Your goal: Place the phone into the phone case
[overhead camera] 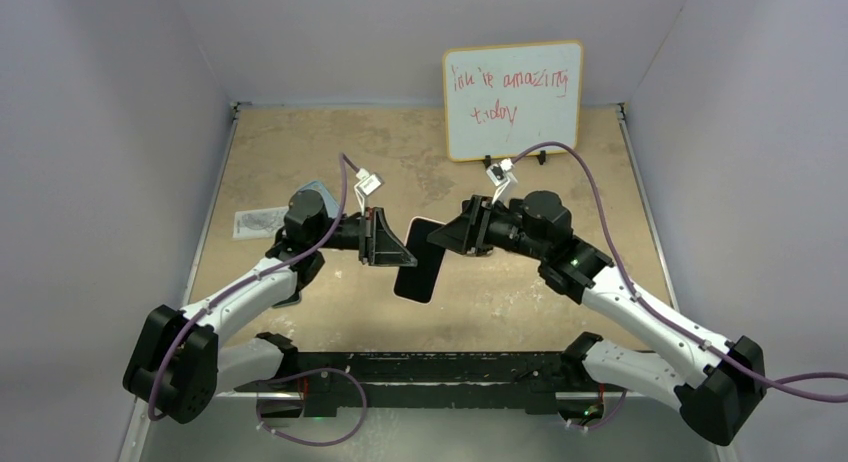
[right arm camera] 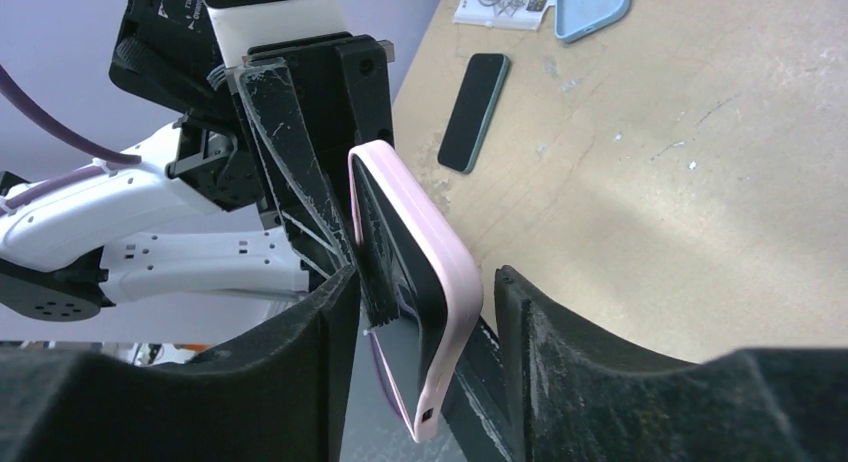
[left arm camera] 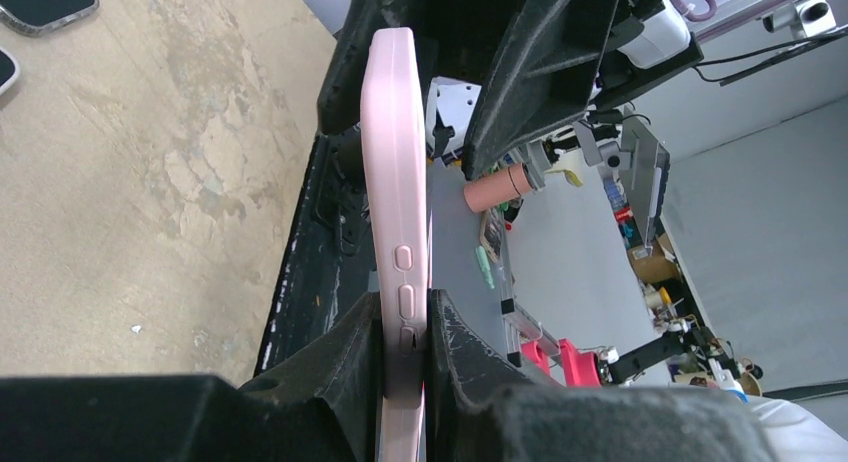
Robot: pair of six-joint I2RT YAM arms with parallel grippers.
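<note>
The phone [overhead camera: 418,270], dark screen up, sits inside the pink phone case [left arm camera: 395,182] and hangs in the air above the middle of the table. My left gripper [left arm camera: 405,334] is shut on the case's edge, by its side buttons. My right gripper [right arm camera: 420,322] straddles the opposite end of the pink case [right arm camera: 445,272]. It is open, with a gap showing between each finger and the case. In the top view the left gripper [overhead camera: 400,247] and the right gripper [overhead camera: 445,237] meet over the phone from either side.
A second dark phone [right arm camera: 473,112] lies flat on the tan table. A blue case [right arm camera: 592,2] and a printed packet [right arm camera: 500,4] lie beyond it at the far left. A whiteboard [overhead camera: 512,100] with red writing stands at the back wall.
</note>
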